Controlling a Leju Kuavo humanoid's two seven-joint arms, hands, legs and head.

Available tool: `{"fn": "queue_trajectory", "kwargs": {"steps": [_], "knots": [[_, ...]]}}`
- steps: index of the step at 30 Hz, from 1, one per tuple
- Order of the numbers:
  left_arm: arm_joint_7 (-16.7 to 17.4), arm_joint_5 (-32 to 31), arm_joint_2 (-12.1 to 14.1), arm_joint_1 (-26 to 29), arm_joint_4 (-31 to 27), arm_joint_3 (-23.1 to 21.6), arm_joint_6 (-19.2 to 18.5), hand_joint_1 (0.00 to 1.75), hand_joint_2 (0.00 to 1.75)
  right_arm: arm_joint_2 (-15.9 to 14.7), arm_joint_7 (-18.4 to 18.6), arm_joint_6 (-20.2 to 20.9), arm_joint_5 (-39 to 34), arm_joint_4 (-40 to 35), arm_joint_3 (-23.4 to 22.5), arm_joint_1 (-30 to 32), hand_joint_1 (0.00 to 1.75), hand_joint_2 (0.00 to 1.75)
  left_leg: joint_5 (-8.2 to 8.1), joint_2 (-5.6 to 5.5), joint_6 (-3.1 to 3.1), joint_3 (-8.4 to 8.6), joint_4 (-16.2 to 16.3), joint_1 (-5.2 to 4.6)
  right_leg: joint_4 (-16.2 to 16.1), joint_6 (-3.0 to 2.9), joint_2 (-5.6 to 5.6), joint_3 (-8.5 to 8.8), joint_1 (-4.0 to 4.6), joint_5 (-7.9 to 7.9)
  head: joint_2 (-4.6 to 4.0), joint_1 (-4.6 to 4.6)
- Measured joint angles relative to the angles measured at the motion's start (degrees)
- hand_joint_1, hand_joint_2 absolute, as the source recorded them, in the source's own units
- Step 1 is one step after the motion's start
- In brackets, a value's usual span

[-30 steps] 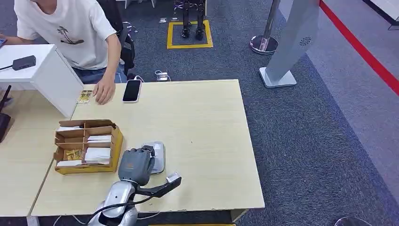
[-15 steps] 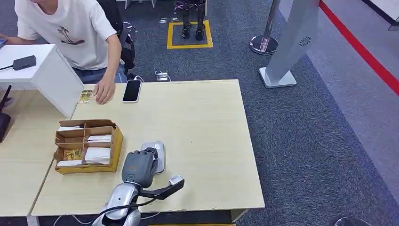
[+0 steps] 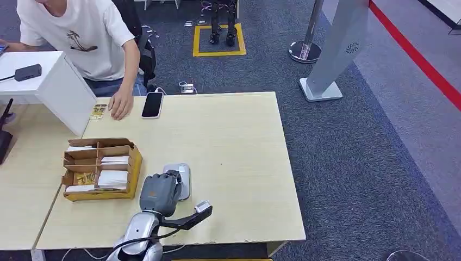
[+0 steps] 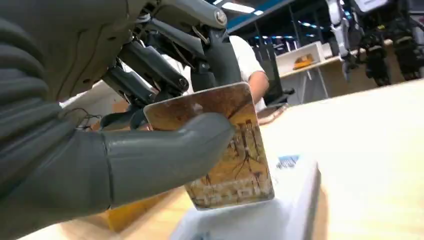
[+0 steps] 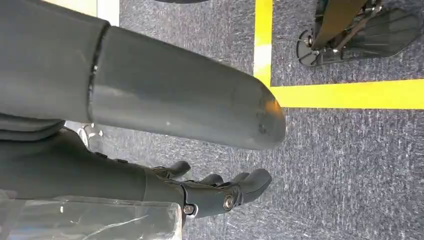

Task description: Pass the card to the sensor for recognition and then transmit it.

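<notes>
Left hand (image 3: 159,193) sits low over the near part of the light wood table (image 3: 244,141), close to its front edge, fingers wrapped on a card (image 4: 227,147); from the wrist camera the thumb (image 4: 165,155) presses the card's face and the darker fingers (image 4: 150,60) back it from behind. Card is brown-and-gold with a tree-like print, held upright, its bottom edge right at or just above the white card sensor (image 3: 182,179); can't tell if it touches. The sensor is a flat pale pad with a small blue mark on top, lying just beside the right side of the cardboard divider box (image 3: 100,168), which holds white slips and a gold card in its compartments near the table's left edge. Right hand (image 5: 220,192) hangs over grey carpet with yellow floor tape (image 5: 320,92), fingers loosely apart, holding nothing. At the far left corner of the table a person (image 3: 81,32) in a white t-shirt rests a hand (image 3: 120,104) on the top, between a small gold card (image 3: 98,111) and a black phone (image 3: 153,104). A white desk (image 3: 49,81) butts against that corner. Further back, a grey kiosk stand (image 3: 337,49) and a chrome stanchion base (image 3: 304,51) on the carpet.
</notes>
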Motion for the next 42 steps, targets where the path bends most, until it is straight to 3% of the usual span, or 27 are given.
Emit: {"fn": "queue_trajectory", "kwargs": {"steps": [3,8,16,28,32,42], "knots": [[1.71,0.02,0.74,-0.77,-3.49,1.23,-1.01,1.75,1.75,-0.07,0.04,0.02,0.81,0.00,0.00,0.00,0.00,0.00,0.01,0.00,-0.01,-0.01,0.00,0.01,0.00,0.00,0.00,0.00,0.00,0.00,0.00,0.00],[4.22,0.02,4.67,-5.65,-11.58,6.64,-5.14,1.75,1.75,-0.09,0.17,0.11,2.14,0.00,0.00,0.01,0.00,0.00,0.06,0.00,-0.06,0.02,-0.01,0.02,0.03,-0.02,0.01,0.00,0.01,0.02,0.00,-0.02],[5.86,0.00,7.78,-8.06,-15.72,9.27,-5.44,1.75,1.75,-0.09,0.22,0.11,2.60,0.00,0.00,-0.01,0.00,0.00,0.07,-0.04,-0.03,-0.03,0.00,0.00,0.02,-0.01,-0.01,0.01,-0.01,0.02,0.00,0.02],[6.62,0.00,13.88,-16.27,-14.17,12.09,-8.02,1.75,1.75,-0.09,0.98,0.98,4.57,-0.09,0.00,-0.07,0.00,0.00,0.13,-0.02,-0.06,-0.01,0.00,0.01,0.05,-0.04,0.01,-0.02,0.01,0.06,0.00,0.00],[6.36,0.00,14.67,-17.34,-13.01,12.88,-8.42,1.75,1.75,-0.09,1.07,0.96,4.53,-0.13,0.00,-0.08,0.00,0.00,0.13,-0.03,-0.05,-0.01,0.00,0.00,0.04,-0.03,0.01,-0.02,0.00,0.06,0.00,0.00],[1.75,0.02,15.36,-21.79,-4.84,17.49,-10.58,1.75,1.75,-0.37,1.11,0.94,3.76,-0.15,0.00,-0.11,0.00,0.00,0.14,-0.03,-0.06,-0.01,0.00,0.01,0.05,-0.03,0.01,-0.03,0.01,0.07,0.00,0.00]]}}
